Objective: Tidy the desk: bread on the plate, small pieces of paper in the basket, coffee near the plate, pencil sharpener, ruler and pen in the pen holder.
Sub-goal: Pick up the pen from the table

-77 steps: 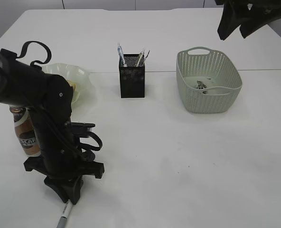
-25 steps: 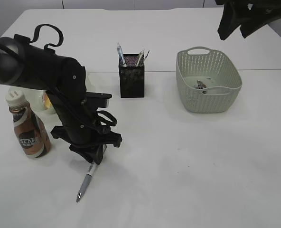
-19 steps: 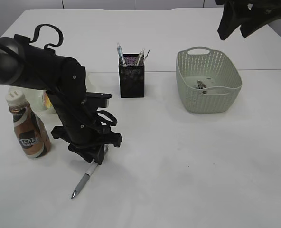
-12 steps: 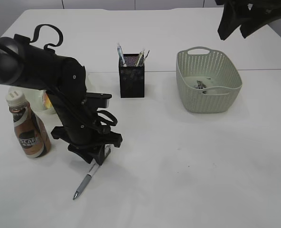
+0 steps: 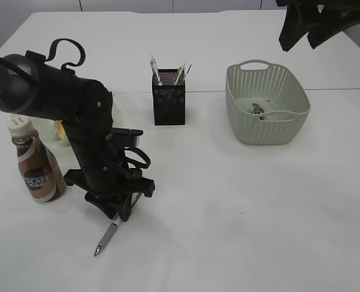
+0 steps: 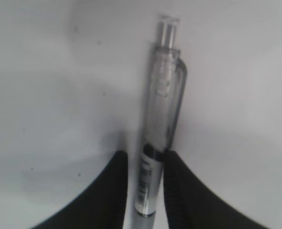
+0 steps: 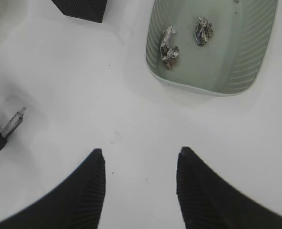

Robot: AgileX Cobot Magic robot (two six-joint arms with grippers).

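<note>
Black fingers of the left gripper (image 6: 145, 191) are open around the translucent pen (image 6: 157, 133) lying on the desk (image 5: 241, 213), beside the coffee (image 5: 37, 164). High above bare desk, the right gripper (image 7: 140, 183) is hanging with its fingers apart, holding nothing.

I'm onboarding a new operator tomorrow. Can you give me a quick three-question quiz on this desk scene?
1. True or false: the pen stands in the pen holder.
2. What lies in the basket? A) bread B) crumpled paper bits C) a ruler
3. Which tool straddles the pen: left or right?

Key:
1. False; it lies on the desk.
2. B
3. The left tool; the right tool hangs open above bare desk.
</note>
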